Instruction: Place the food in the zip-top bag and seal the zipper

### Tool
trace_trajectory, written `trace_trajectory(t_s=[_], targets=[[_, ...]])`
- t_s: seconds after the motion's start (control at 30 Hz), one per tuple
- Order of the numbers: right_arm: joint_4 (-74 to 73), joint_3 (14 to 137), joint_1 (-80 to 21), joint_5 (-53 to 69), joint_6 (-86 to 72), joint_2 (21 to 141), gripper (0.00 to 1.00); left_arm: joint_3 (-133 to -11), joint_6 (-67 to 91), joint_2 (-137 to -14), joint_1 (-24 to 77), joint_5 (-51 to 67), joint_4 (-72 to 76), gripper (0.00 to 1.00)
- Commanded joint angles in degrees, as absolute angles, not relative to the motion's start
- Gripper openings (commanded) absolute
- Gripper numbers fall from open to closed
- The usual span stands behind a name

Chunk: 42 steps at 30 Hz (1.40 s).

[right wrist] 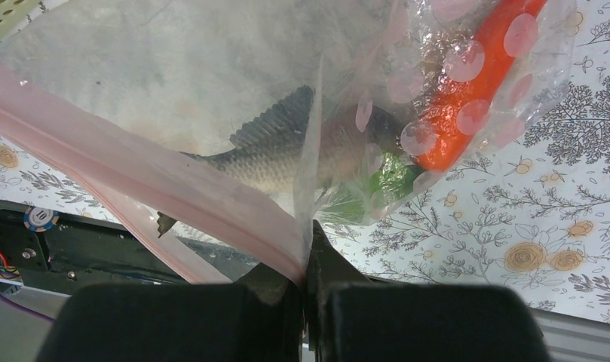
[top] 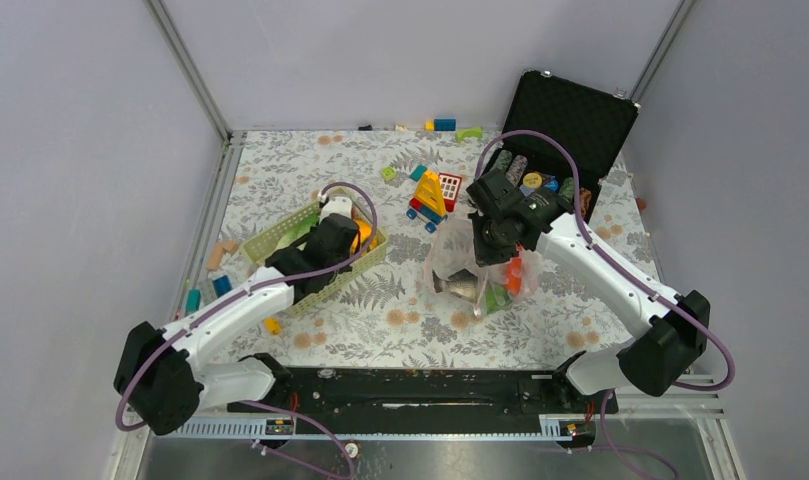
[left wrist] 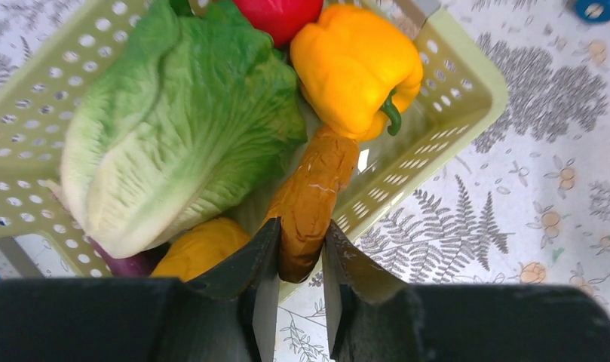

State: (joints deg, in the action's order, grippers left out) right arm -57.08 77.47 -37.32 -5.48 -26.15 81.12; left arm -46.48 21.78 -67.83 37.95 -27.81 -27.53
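Black case (top: 580, 115) propped open over at 2 o'clock, colourful block build (top: 435, 195) around 12, pale green basket (top: 273, 232) at 9, all on a floral cloth (top: 380, 330).

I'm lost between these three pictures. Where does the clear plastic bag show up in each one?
Top view: the zip-top bag lies right of centre on the table.
Left wrist view: not in it; only the basket of food.
Right wrist view: it fills the upper picture, its zipper pinched in the right gripper.
Shared landmark: the flowered tablecloth, in all three.
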Motion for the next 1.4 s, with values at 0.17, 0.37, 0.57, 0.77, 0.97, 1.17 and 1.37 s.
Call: trace_trajectory(t_s=[0.17, 0.37, 0.57, 0.77, 0.97, 1.17, 1.37], targets=[[-56.4, 77.4, -36.7, -4.9, -26.2, 79.3, 0.00, -51.3, 19.5, -57.2, 37.7, -32.1, -24.2, 0.00], [-54.1, 76.4, -36.7, -3.6, -26.6, 78.8, 0.00, -52.3, 17.6, -52.5, 37.7, -33.9, -23.2, 0.00], [-54.1, 76.7, -36.7, -3.2, -27.0, 78.6, 0.00, -52.9, 17.9, -45.4, 37.7, -22.9, -20.8, 0.00], [-52.6, 75.7, -36.7, -2.6, -28.7, 77.5, 0.00, -45.9, 20.2, -34.3, 37.7, -0.2, -8.6, 0.00], [-48.6, 74.3, -36.7, -0.5, -31.9, 75.5, 0.00, -38.9, 28.6, -31.7, 37.7, 21.0, 8.8, 0.00], [-41.4, 71.2, -36.6, -1.2, -38.6, 72.0, 0.00, -34.7, 40.7, -39.8, 37.9, 24.2, 24.0, 0.00], [-36.0, 67.9, -36.6, -0.2, -44.0, 68.9, 0.00, -32.6, 44.6, -48.2, 41.2, 15.6, 30.5, 0.00]])
